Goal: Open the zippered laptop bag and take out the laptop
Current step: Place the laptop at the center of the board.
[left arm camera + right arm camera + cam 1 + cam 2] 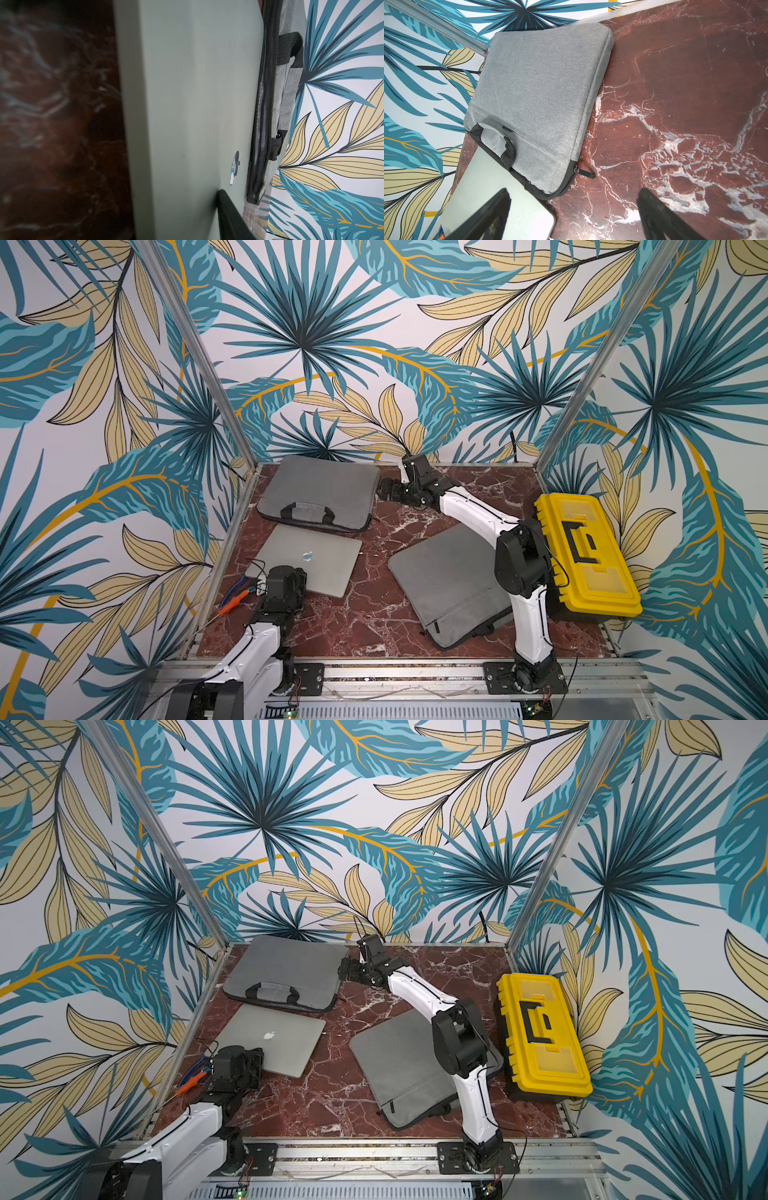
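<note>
Top views, both: note laptop (309, 558) clear of bag (320, 489), flat on tabletop (374, 614), lid shut, logo up, toward front-L. Place bag at far-L corner, mouth facing front, lying flat, sagging as if empty. Far edge of laptop vs bag mouth: touching or just beside, cannot tell.

R wrist: see zip pull (588, 174) parked at bag's front-R corner; zip looks run open along mouth. Read R gripper (384, 490) as spread wide, nothing betw. fingers (492, 212), hovering just off bag's R edge, no contact seen.

L wrist: see only one finger (228, 218) over laptop lid, rest out of frame. Find L gripper (300, 583) at about the middle of laptop's front edge in a top view, tips hidden under wrist. Cannot tell if clamped on laptop or let go.

Also on tabletop: 2nd bag (449, 585) front-R, partly under R arm (478, 510); toolbox (586, 551) at R edge; screwdriver (235, 601) at L edge. Not part of job, by the look.

Progress, as judged: unzip done, extraction done. Left, at most: confirm L release, pull both arms back. Rate approx. complete.
</note>
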